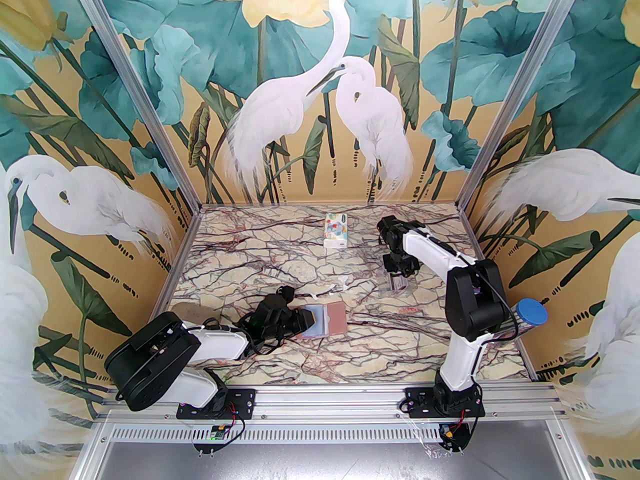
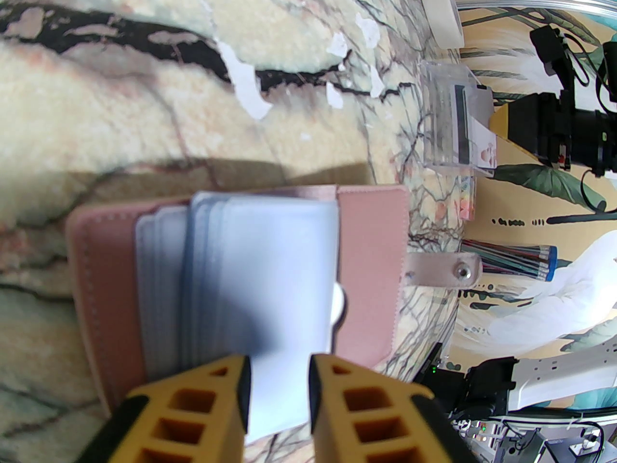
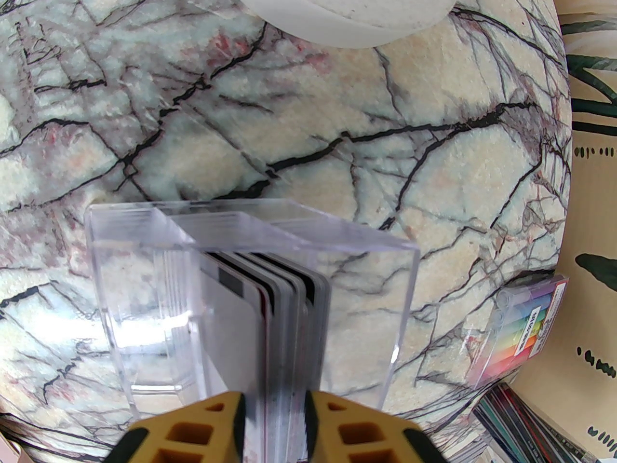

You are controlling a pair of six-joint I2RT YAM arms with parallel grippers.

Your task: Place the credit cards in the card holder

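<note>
Right gripper (image 3: 275,405) narrow on credit cards' (image 3: 231,326) top edge: likely stiff, slick, light. Left gripper (image 2: 279,374) open over card holder's (image 2: 371,258) floppy sleeve.

The card holder (image 1: 327,319) lies open and flat near the middle of the desk (image 1: 260,263). It is pink with pale blue pockets. The credit cards (image 3: 274,306) stand on edge in a clear box (image 3: 144,306) at its 2 o'clock.
</note>
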